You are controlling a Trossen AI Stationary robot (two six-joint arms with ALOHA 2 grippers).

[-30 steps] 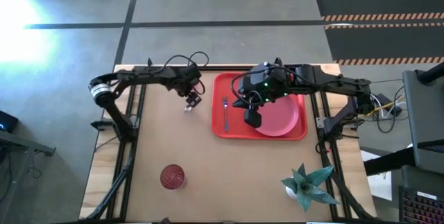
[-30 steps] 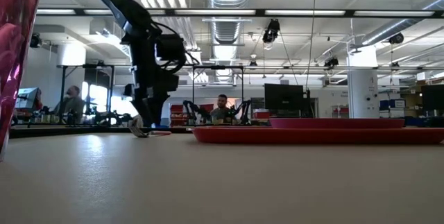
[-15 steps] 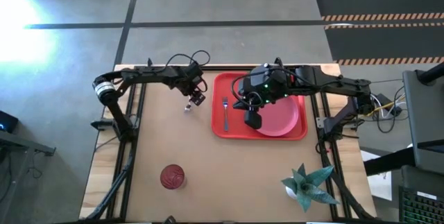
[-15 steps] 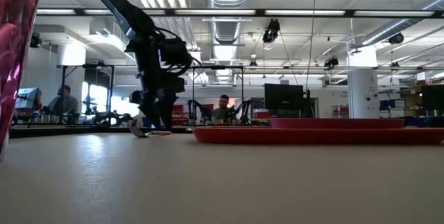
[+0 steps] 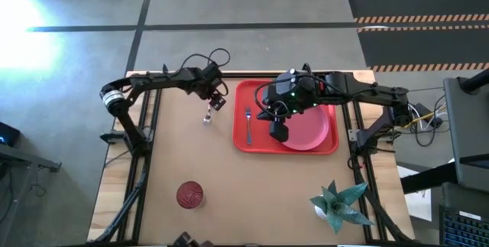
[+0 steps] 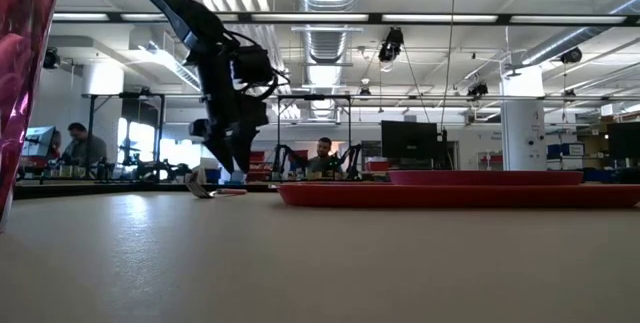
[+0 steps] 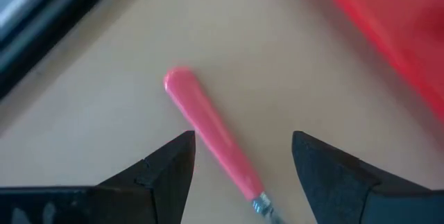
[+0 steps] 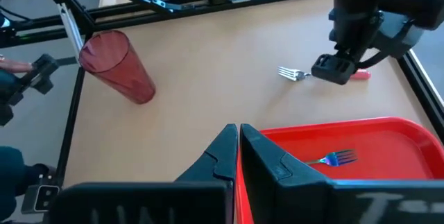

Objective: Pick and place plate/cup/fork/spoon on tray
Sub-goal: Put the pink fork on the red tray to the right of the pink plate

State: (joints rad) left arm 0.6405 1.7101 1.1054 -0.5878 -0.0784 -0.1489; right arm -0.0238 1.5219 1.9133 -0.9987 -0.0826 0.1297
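Heads up, here's your table. Your left gripper (image 5: pixel 217 102) hangs just above the fork (image 5: pixel 207 115), which lies flat on the bare table (image 5: pixel 176 155) just beside the tray's (image 5: pixel 241 144) left edge, not on it. In the left wrist view the 2 fingers (image 7: pixel 170 165) are spread wide on either side of the pink handle (image 7: pixel 208 123). They grip nothing and aren't touching it. From the low view you can see that gripper (image 6: pixel 232 160) clear of the tabletop, with the fork (image 6: pixel 205 191) lying under it. The right wrist view shows the tined head (image 8: pixel 295 74) poking out past the left gripper (image 8: pixel 336 68).

Your right gripper (image 5: pixel 278 131) sits over the tray's middle, at the plate's (image 5: pixel 312 128) left rim. Its fingers (image 8: pixel 225 148) are pressed together with nothing between them.

On the tray you've got 2 things. The plate fills the right half. A slim dark-handled utensil (image 5: pixel 247 125) lies lengthwise in the left half, and its head (image 8: pixel 336 158) looks tined in the right wrist view.

The cup (image 5: pixel 189 195) stands upright, well apart from the tray, near the table's front-left corner. It also shows in the right wrist view (image 8: pixel 118 64) and at the low view's left edge (image 6: pixel 25 63).
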